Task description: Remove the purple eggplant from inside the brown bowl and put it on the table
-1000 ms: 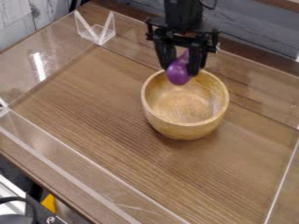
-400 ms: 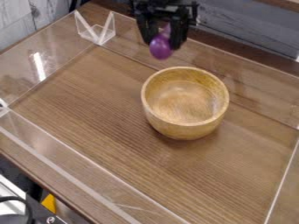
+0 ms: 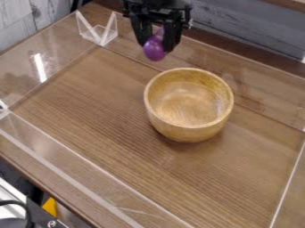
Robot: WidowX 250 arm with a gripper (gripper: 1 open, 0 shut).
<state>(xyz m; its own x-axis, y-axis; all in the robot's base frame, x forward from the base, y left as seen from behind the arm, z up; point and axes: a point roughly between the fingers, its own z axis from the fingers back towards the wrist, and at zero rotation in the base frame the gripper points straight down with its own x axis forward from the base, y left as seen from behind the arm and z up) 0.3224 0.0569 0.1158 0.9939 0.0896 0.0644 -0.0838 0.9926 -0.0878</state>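
Camera view, what does the gripper [image 3: 158,28] have?

"The purple eggplant [image 3: 154,48], gripped between the fingers — it hangs near the far side of the table [image 3: 84,107], beyond the brown bowl [image 3: 188,105] and a little left of it in the picture."

Which way does it point?

"Its long axis looks roughly upright, slightly slanted; the upper part is hidden by the fingers, so I can't tell which end tapers."

And the edges, the room?

"The far clear wall [image 3: 244,49] runs behind. A white wire-like frame [image 3: 98,29] stands to the picture's left of it. Bare wood opens left of the bowl and in front — the widest stretch."
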